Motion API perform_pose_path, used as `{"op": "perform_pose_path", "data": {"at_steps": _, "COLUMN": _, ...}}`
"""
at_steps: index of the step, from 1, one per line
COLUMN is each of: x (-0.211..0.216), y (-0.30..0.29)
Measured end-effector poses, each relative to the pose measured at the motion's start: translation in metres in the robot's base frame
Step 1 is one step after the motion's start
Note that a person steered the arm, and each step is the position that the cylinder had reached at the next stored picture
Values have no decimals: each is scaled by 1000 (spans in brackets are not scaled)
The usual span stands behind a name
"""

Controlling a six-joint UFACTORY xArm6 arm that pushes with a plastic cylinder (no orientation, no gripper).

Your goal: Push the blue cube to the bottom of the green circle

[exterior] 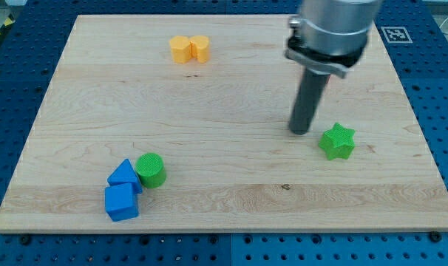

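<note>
Tip-wise, my tip (300, 131) sits on the board right of centre, just beside the green star (337, 142) on its left, not quite touching and holding nothing. Way off near the bottom-left corner, the blue cube (121, 202) sits below and left of the green circle (150, 170), with a blue triangle (125, 175) wedged between them. Two yellow blocks (189, 49) huddle together by the top edge.

Pale, smooth-grained wooden desk (231, 89); matt plastic-looking blue cube (121, 202) and green circle (151, 170); dark matt rod with silvery metal collar.
</note>
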State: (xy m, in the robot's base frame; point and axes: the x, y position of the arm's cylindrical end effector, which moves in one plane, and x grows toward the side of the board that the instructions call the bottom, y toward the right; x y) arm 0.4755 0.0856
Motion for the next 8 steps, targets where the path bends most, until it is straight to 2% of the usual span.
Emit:
{"op": "perform_pose_path", "data": {"at_steps": 1, "x": 0, "y": -92}}
{"op": "perform_pose_path", "data": {"at_steps": 2, "x": 0, "y": -209}}
{"op": "perform_pose_path", "data": {"at_steps": 3, "x": 17, "y": -306}}
{"op": "perform_pose_path", "data": {"at_steps": 4, "x": 81, "y": -343}}
{"op": "perform_pose_path", "data": {"at_steps": 5, "x": 143, "y": -338}}
{"op": "perform_pose_path", "data": {"at_steps": 8, "x": 143, "y": -276}}
